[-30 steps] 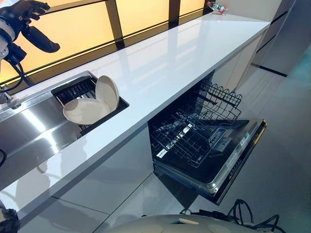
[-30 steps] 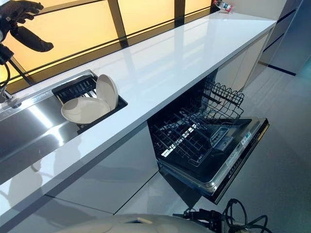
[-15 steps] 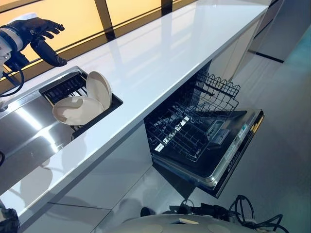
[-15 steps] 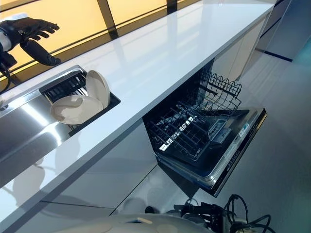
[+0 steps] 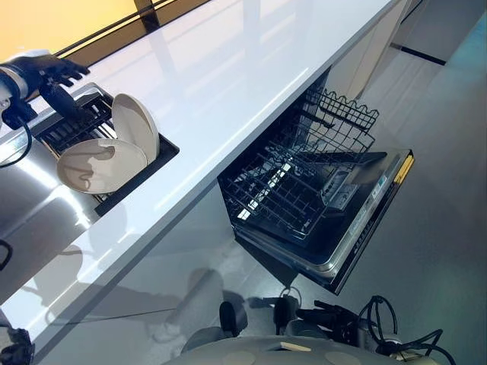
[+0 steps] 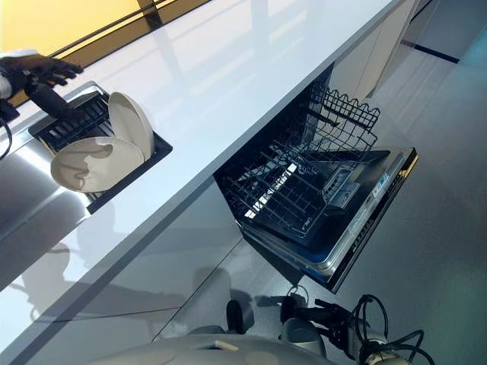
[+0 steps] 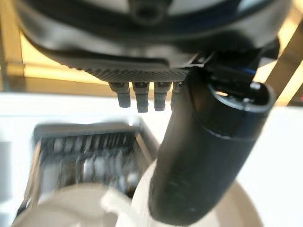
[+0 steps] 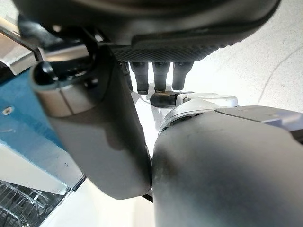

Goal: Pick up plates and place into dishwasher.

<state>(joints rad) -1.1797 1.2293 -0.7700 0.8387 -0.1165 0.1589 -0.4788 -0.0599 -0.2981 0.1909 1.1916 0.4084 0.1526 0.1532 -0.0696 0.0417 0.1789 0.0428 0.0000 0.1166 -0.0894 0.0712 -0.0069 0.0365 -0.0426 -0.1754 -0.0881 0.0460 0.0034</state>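
Left hand [image 5: 46, 72] hovers open above plates [image 5: 103, 163] in the sink rack [image 5: 72, 129].

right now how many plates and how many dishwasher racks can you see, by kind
plates: 2, one lying flat and one leaning upright, both in the dish rack set in the sink
dishwasher racks: 2, the lower rack pulled out over the open door and the upper rack behind it
total: 4

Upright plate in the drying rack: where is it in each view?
Left eye view: upright plate, upper left, leaning behind the flat plate.
Right eye view, same spot.
Left wrist view: pale rim beside the left hand's thumb.
Right wrist view: not in it.
Shared landmark: the black drying rack.
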